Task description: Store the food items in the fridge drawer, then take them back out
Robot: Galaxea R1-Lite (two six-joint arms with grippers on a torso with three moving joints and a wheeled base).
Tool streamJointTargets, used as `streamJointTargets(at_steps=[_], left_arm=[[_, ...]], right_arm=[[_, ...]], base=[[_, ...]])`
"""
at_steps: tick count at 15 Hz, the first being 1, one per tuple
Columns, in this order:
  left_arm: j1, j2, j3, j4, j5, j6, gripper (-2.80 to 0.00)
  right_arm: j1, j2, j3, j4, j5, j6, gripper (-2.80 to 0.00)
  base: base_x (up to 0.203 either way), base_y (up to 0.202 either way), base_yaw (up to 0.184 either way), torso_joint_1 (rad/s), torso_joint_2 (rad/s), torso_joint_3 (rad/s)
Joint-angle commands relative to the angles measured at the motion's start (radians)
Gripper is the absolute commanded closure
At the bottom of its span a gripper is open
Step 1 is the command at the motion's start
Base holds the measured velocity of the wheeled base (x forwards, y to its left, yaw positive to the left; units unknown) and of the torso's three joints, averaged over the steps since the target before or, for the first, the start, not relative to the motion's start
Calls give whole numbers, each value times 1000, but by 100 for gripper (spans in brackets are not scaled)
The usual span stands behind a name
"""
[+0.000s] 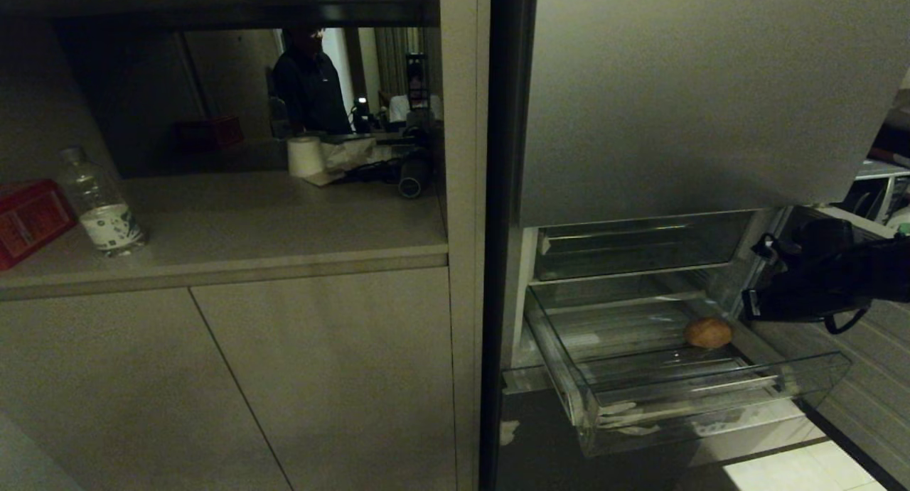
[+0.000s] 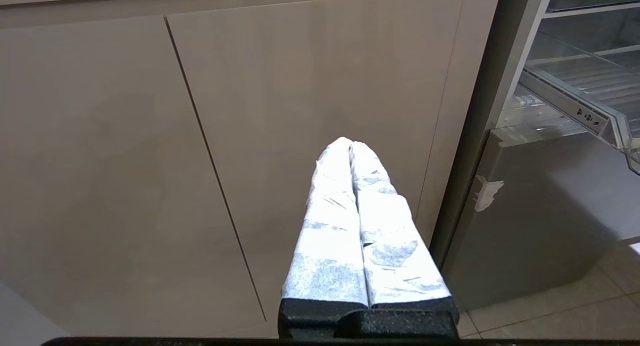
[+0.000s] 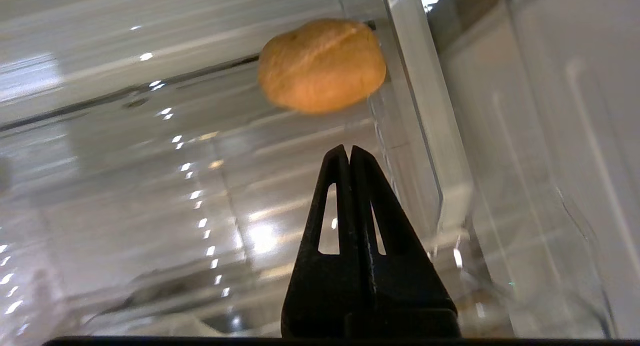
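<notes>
Fridge drawer (image 1: 682, 398), clear ribbed plastic, is pulled out below the grey door. One round brown bread roll (image 1: 708, 332) is seen against its right wall; the floor elsewhere is bare. Right gripper (image 3: 349, 153), black, fingers pressed together and empty, is held near the roll. Left gripper (image 2: 350, 144), tape-wrapped, fingers together, is shown only by its wrist view, facing the beige cabinet doors (image 2: 200, 135).

A bread roll (image 1: 708, 332) lies in the pulled-out fridge drawer (image 1: 711, 406), by its right wall; a bottle (image 1: 99, 203) stands on the counter (image 1: 284, 221) to the left.
</notes>
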Motion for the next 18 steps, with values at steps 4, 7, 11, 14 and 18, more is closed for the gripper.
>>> streamJointTargets(at_steps=[4, 7, 11, 14, 18], left_arm=[[0, 1, 0, 1, 0, 0, 0], [0, 1, 0, -1, 0, 0, 0], [0, 1, 0, -1, 0, 0, 0], [0, 1, 0, 1, 0, 0, 0], [0, 1, 0, -1, 0, 0, 0]], right_arm=[[21, 149, -151, 25, -31, -7, -280], [22, 195, -231, 49, -33, -9, -280], [25, 257, -324, 90, -32, -38, -280], [34, 302, -373, 91, -31, -47, -280], [45, 329, -397, 91, -24, -51, -280]], base=[[0, 0, 0, 0, 0, 0], [0, 0, 0, 0, 0, 0], [0, 0, 0, 0, 0, 0], [0, 0, 0, 0, 0, 0], [0, 0, 0, 0, 0, 0]])
